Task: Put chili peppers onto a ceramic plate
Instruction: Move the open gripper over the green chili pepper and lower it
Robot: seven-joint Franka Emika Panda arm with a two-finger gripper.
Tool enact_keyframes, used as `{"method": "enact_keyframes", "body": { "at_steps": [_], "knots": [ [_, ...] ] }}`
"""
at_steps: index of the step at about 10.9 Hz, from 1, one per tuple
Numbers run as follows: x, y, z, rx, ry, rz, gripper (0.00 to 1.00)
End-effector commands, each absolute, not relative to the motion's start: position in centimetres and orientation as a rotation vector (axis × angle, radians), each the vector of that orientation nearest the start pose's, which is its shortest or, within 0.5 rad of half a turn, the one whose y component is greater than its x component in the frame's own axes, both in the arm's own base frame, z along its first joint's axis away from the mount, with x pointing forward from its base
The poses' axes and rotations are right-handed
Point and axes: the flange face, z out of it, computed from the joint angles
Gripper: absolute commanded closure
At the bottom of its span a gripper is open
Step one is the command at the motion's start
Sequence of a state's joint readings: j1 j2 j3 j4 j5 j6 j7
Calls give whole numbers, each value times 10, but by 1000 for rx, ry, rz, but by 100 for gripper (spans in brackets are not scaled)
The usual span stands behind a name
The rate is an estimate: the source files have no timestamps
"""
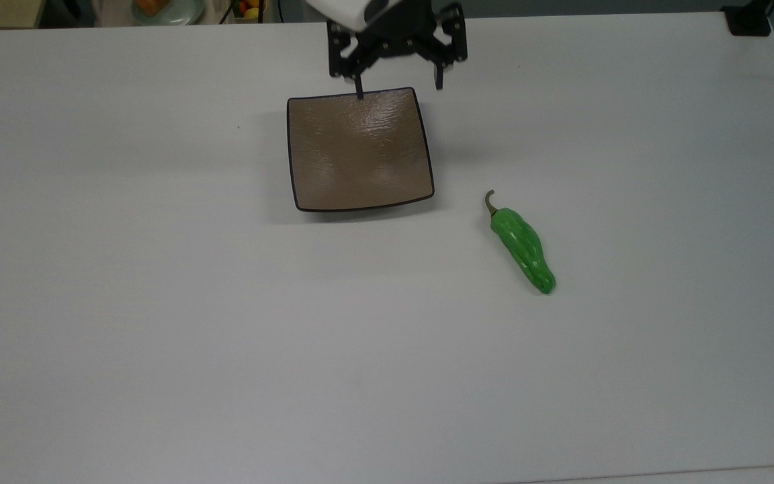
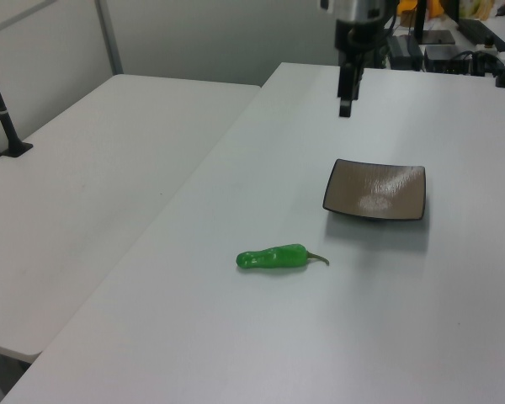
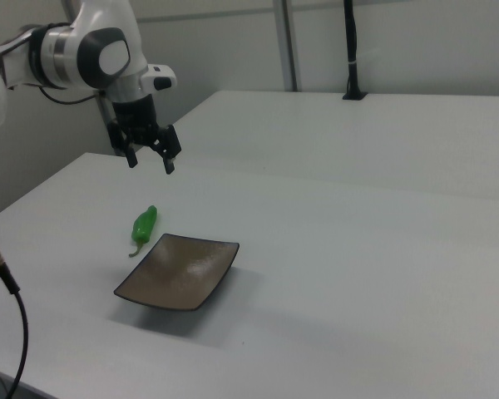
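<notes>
Top view: claw [image 1: 399, 87] spread, empty, top centre above plate [image 1: 359, 151] edge; 1 pepper [image 1: 523, 247] on table [image 1: 158, 336], right of centre, apart from plate.

Left view: 1 pepper [image 2: 273, 257] lower centre, 1 plate [image 2: 375, 189] right.

Right view: claw [image 3: 150, 160] upper left. Risk: glossy, wrinkled pepper could slip or roll if pinched off-centre.

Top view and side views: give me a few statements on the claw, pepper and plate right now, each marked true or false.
1. The ceramic plate holds nothing. True.
2. The chili pepper lies on the plate. False: it lies on the table, apart from the plate, toward the top view's right.
3. The claw is open and holds nothing. True.
4. The claw grips the pepper's stem. False: it hangs in the air, well clear of the pepper.
5. The pepper's stem end points toward the plate. True.
</notes>
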State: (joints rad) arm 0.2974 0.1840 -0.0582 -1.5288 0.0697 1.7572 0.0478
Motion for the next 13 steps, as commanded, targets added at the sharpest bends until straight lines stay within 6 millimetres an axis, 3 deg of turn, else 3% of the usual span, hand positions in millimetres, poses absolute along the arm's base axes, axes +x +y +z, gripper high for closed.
{"method": "enact_keyframes", "body": {
  "at_steps": [1, 6, 8, 11, 13],
  "knots": [
    [633, 195, 524, -3062, -343, -72, 0],
    [651, 245, 475, -3033, -417, -194, 0],
    [649, 263, 455, -3025, -453, -164, 0],
    [641, 309, 416, -3008, -554, -174, 0],
    [639, 325, 391, -3011, -593, -183, 0]
  ]
}}
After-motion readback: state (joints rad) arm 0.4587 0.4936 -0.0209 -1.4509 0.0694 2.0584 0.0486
